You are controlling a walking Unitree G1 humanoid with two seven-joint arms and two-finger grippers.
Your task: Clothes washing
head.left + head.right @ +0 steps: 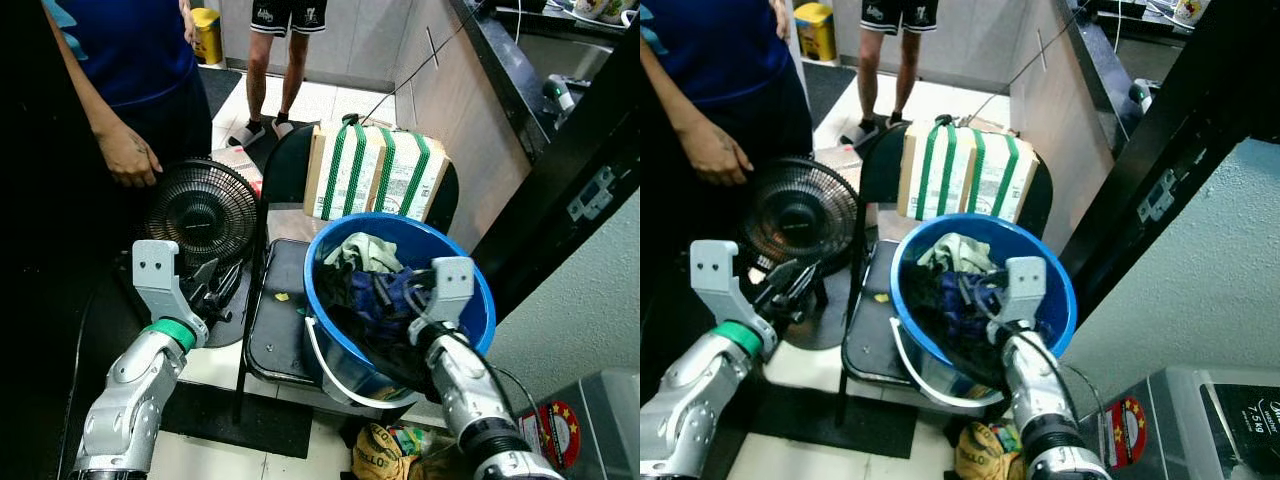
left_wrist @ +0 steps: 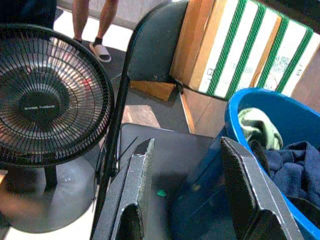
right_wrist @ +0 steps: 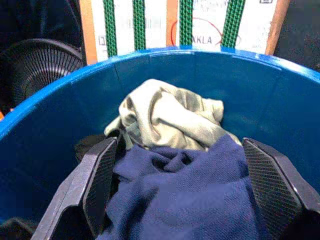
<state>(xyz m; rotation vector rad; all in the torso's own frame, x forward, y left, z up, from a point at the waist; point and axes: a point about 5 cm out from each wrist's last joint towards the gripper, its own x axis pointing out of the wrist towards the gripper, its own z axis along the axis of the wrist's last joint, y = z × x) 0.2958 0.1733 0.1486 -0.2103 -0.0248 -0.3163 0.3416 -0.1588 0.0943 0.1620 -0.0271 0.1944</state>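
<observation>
At the far left a person in a blue top [image 1: 130, 50] stands by, one hand [image 1: 128, 155] hanging just above the round black wire-guard fan [image 1: 203, 212] on the floor. The left gripper [image 1: 215, 285] hovers with its fingers [image 2: 137, 175] spread and empty over the left edge of the black folding chair [image 1: 275, 320], between the fan and the bucket, probably parked there to leave the laundry clear. The round blue plastic bucket [image 1: 470, 300] sits on the chair's seat toward its right edge, holding the washing: a crumpled pale green cloth [image 3: 165, 112] at the back and a dark navy knit garment [image 3: 180, 195] in front. The right gripper [image 1: 400, 300] reaches inside the rim, fingers [image 3: 100, 175] open on either side of the navy garment, seemingly poised to pinch it. Against the front of the chair back leans a cardboard box with green straps [image 1: 375, 170]. Room is tight: a wall close on the right, the fan close on the left.
</observation>
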